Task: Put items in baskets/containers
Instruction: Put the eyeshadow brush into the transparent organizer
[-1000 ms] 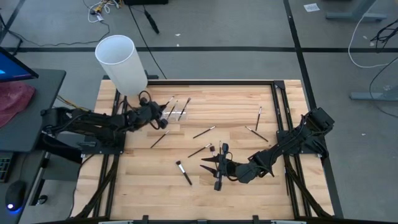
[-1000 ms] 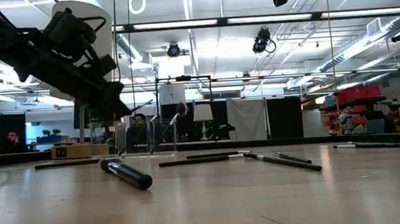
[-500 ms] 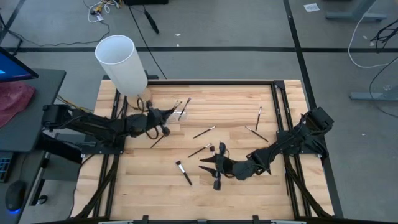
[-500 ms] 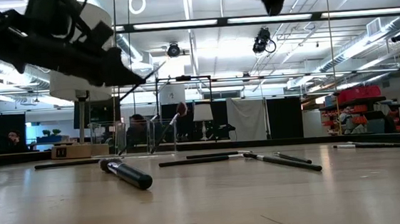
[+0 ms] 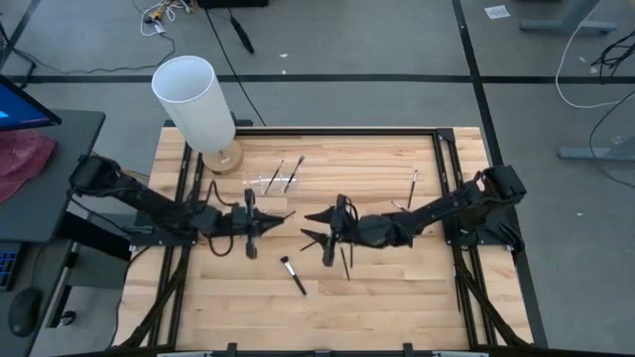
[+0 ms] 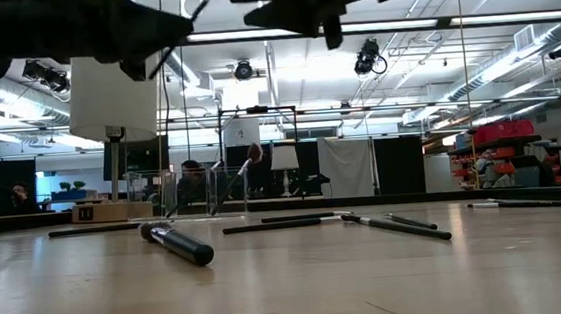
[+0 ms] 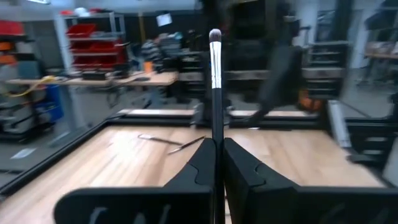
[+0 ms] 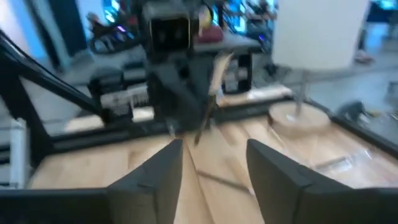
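— What do you see on the left side?

— A tall white tube stands on a round wooden base at the far left corner of the wooden table. Near it, the left gripper hangs above the table. Its fingers are pressed together on a thin brush. The brush slants upward between them, fluffy end up.

— Where is the clear holder?

— The clear holder sits just beside the wooden base, toward the middle. Two brushes lean across it.

— And in the middle?

— A short fat brush lies alone near the front of the table. The right gripper is up in the air, facing the left one, close to it. Its fingers are spread apart and hold nothing. A few brushes lie just under that arm.

— Anything on the right?

— Two more brushes lie near the right edge, close together.
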